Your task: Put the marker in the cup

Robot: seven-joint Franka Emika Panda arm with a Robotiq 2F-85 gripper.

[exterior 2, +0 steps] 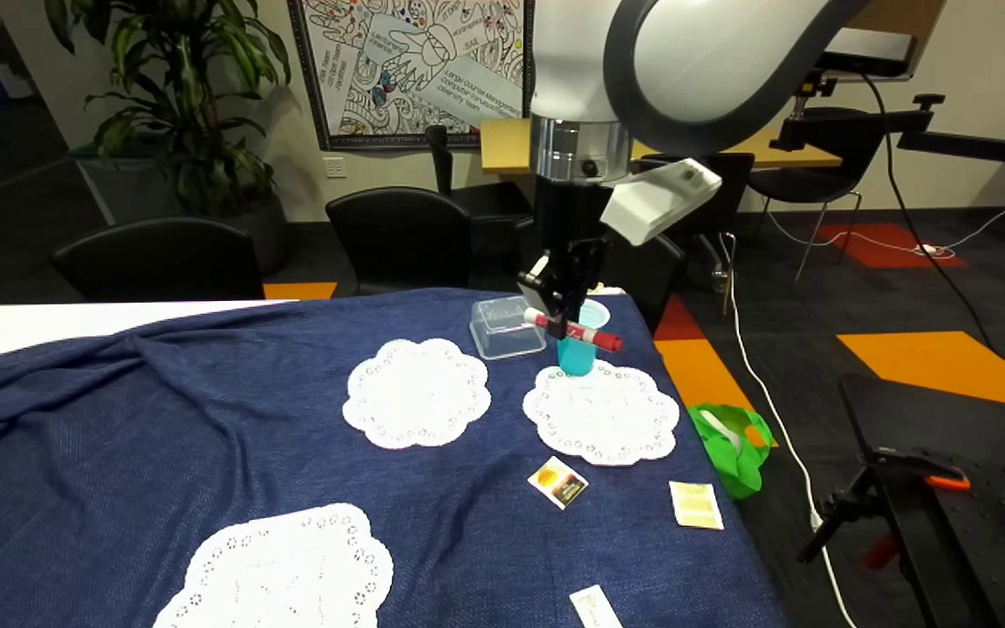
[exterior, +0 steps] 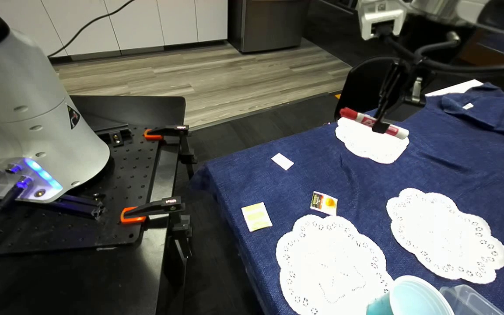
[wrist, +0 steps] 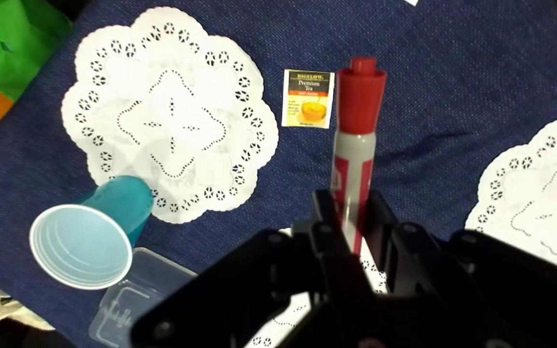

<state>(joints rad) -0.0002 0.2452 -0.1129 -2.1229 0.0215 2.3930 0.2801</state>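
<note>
The marker has a red cap, a red and white body and a whitish end. My gripper [wrist: 348, 208] is shut on the marker [wrist: 358, 104] and holds it above the table, as both exterior views also show: gripper [exterior: 381, 126], marker [exterior: 353, 115]; gripper [exterior 2: 558, 328], marker [exterior 2: 594, 336]. The pale teal cup [wrist: 82, 246] stands upright at a doily's edge, left of the gripper in the wrist view. The cup [exterior 2: 577, 357] is partly hidden behind the marker in an exterior view. The cup [exterior: 418, 299] is cut by the bottom edge in an exterior view.
A clear plastic box [exterior 2: 507, 327] stands beside the cup. White lace doilies [exterior 2: 415, 392] lie on the blue cloth [exterior 2: 459, 541]. A tea packet [wrist: 307, 99], a yellow packet [exterior: 257, 216] and a white packet [exterior: 282, 161] lie there too. A green bag [exterior 2: 734, 449] is beyond the table edge.
</note>
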